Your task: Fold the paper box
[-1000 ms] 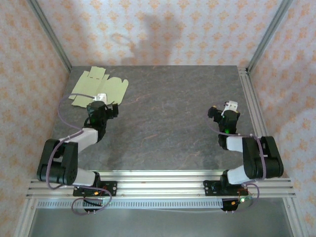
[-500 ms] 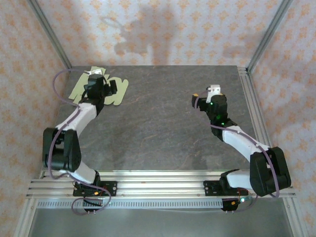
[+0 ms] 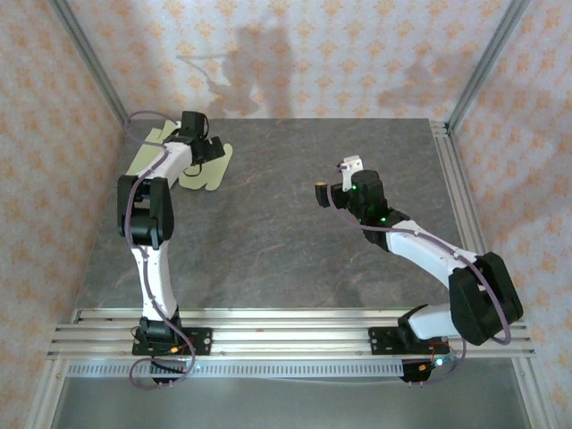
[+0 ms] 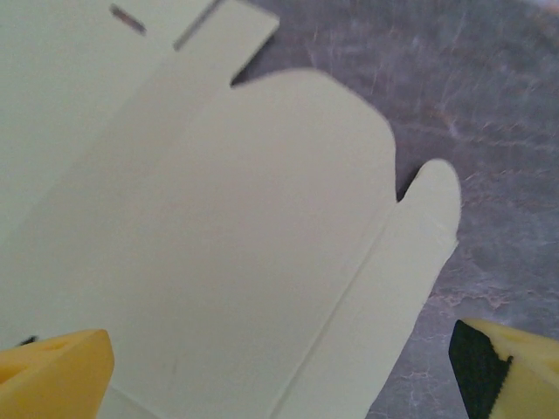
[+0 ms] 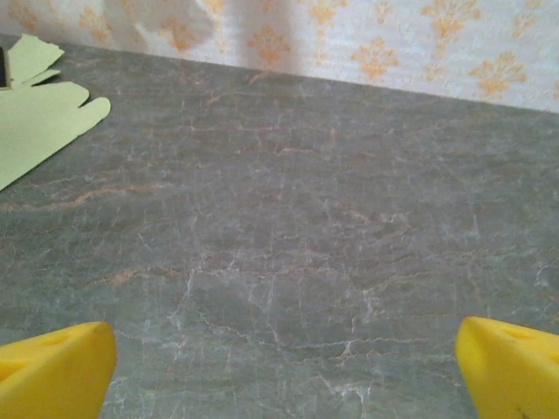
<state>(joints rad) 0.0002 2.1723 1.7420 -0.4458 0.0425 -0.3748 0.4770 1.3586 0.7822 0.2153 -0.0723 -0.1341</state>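
The paper box (image 3: 211, 172) lies unfolded and flat on the grey table at the far left, a pale yellow-green card with flaps and rounded tabs. My left gripper (image 3: 201, 154) hovers over it, open; in the left wrist view the card (image 4: 218, 218) spreads under the wide-apart yellow fingertips, nothing held by the left gripper (image 4: 279, 367). My right gripper (image 3: 335, 179) hangs open above bare table right of centre, apart from the card. The right wrist view has the right gripper (image 5: 284, 358) over stone, with the box's rounded tab (image 5: 39, 122) far off to the left.
Aluminium posts (image 3: 469, 80) and patterned walls (image 3: 357, 54) close in the table on three sides. A rail (image 3: 451, 179) runs along the right edge. Bare grey stone (image 3: 268, 241) stretches between the two arms.
Both arms have stretched out from near their bases. The left gripper moved far over the card; the right gripper moved further out and to the left. Both stayed open.
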